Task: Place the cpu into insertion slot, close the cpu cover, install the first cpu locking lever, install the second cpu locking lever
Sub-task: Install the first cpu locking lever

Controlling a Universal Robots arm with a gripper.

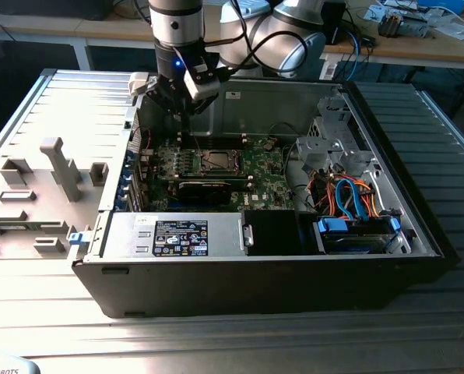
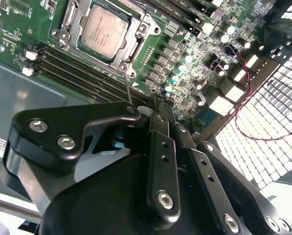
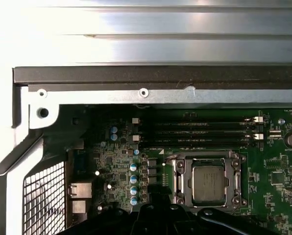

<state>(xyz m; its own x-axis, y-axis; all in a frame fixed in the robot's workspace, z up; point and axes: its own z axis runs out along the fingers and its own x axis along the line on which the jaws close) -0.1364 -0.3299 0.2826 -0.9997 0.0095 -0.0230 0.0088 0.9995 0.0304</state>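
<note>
Pincer (image 2: 158,105) hovers near cpu (image 2: 103,32), seemingly seated under cpu cover (image 2: 136,46).

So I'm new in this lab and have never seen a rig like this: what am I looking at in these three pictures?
It is one robot arm working over an open computer case. The exterior view comes from a camera off the arm and shows the gripper hanging above the green motherboard. The two wrist views come from cameras riding on the arm, looking down past the black gripper body. In both, the cpu sits in the insertion slot with the cpu cover framing it. I cannot see anything held.
</note>
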